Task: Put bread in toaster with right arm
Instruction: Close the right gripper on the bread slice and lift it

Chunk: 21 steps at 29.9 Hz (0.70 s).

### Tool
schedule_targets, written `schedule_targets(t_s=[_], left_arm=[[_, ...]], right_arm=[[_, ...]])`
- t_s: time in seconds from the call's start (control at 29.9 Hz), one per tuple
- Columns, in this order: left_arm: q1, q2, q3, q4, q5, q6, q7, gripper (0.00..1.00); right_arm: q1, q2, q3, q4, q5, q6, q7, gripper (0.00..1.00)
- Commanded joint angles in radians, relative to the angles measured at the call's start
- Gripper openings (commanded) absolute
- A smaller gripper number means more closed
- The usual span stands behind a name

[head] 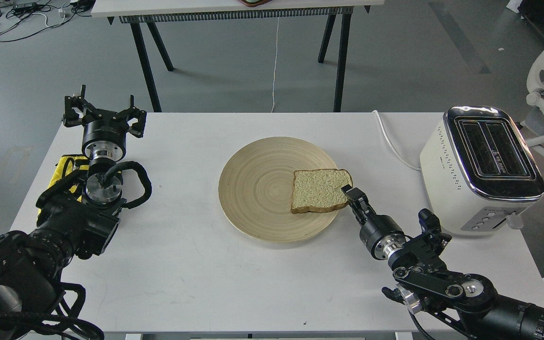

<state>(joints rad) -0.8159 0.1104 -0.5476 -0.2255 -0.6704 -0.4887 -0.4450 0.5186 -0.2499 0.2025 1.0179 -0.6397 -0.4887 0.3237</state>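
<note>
Head view shows you the bread lying flat on the right part of the round wooden plate, its right edge reaching past the plate rim. The slice is roughly square, pale and speckled, with a thin brown crust; its domed top edge points to the right, toward the toaster.

Your right gripper meets the slice at its right edge. The jaws are drawn close together at the crust; you cannot tell from this angle whether they actually clamp it. The right arm enters from the lower right corner, black with silver joint rings.

Your left gripper stands at the far left edge of the surface, its jaws spread wide and holding nothing.

The toaster sits at the right edge, well apart from the plate. It is cream-white with a chrome top, dotted side vents and two slots whose long axis runs away from you. A white cord trails from it across the surface.

The surface is matte white. Grey floor lies beyond, with a black-legged table behind.
</note>
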Motion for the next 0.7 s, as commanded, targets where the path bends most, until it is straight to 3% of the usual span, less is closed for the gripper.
schedule_targets(t_s=[0.0,0.67], left_arm=[[0.0,0.0,0.0,0.0,0.0,0.0,0.0,1.0],[0.0,0.0,0.0,0.0,0.0,0.0,0.0,1.0]], right_arm=[[0.001,-0.002,0.0,0.001,-0.002,0.0,0.0,0.27],[0.017,0.001,0.003,0.01,-0.002,0.0,0.011,0.16]])
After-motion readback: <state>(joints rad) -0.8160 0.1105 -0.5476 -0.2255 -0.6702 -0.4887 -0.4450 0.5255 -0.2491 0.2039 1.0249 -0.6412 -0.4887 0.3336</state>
